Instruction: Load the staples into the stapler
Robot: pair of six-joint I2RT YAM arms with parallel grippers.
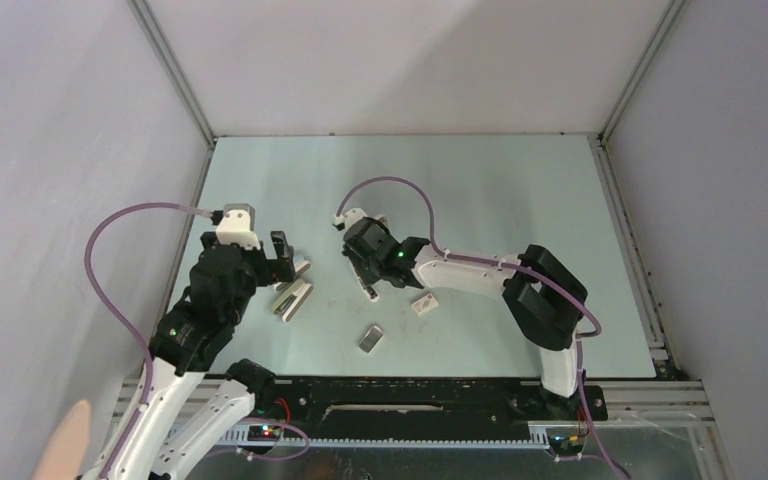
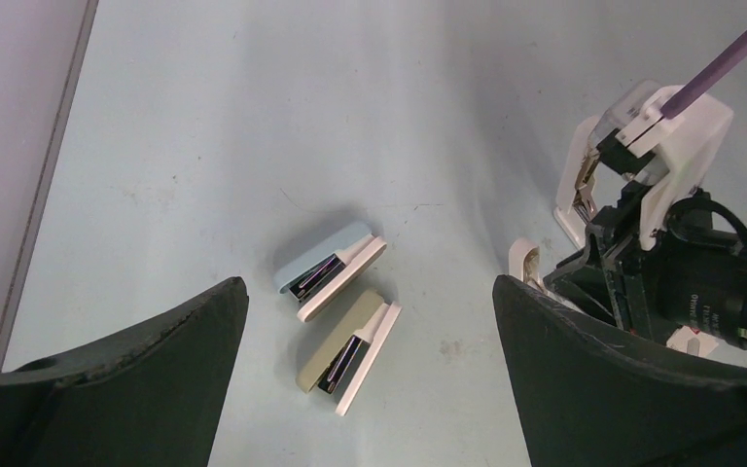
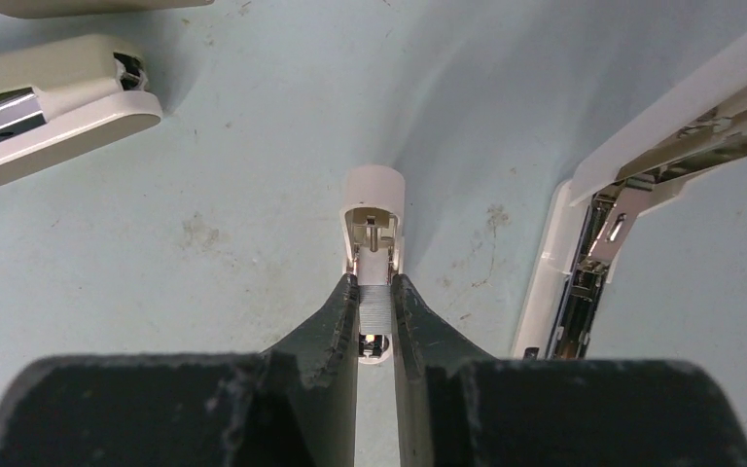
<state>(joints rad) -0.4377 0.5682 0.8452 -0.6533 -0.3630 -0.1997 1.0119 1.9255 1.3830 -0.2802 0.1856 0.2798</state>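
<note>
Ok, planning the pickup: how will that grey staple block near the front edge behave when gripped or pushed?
The staples lie flat and low on the table, so there is probably little side to pinch. They look like smooth metal, so a push may just slide them. Flat-sided, so rolling seems unlikely.

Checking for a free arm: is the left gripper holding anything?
No, the left gripper has its jaws wide apart, nothing clamped between them.

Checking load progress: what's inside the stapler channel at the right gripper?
Inside the stapler: ribbed staple strip pinched by the right gripper, bare metal ahead. Its fingers cover the rest.
</note>
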